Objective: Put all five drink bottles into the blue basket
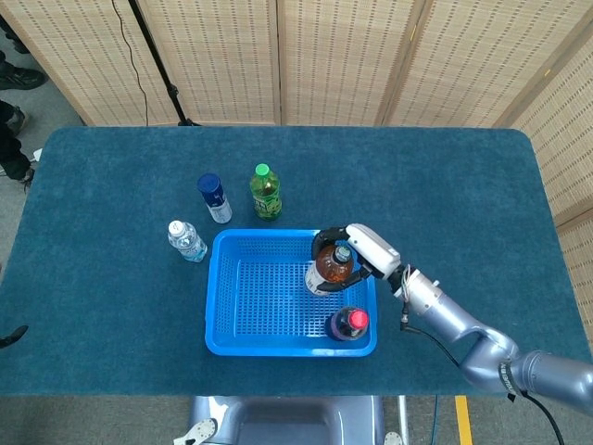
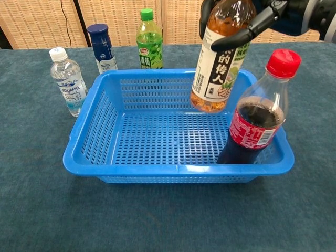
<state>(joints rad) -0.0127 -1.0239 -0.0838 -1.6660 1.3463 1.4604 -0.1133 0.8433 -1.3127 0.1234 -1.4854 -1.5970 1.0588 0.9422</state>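
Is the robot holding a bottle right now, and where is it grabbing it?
Yes. The right hand holds the amber tea bottle by its upper part near the neck, above the blue basket.

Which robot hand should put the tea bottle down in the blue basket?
The right hand. It already grips the tea bottle by the top and holds it above the blue basket floor, beside the cola bottle. No left hand shows in either view.
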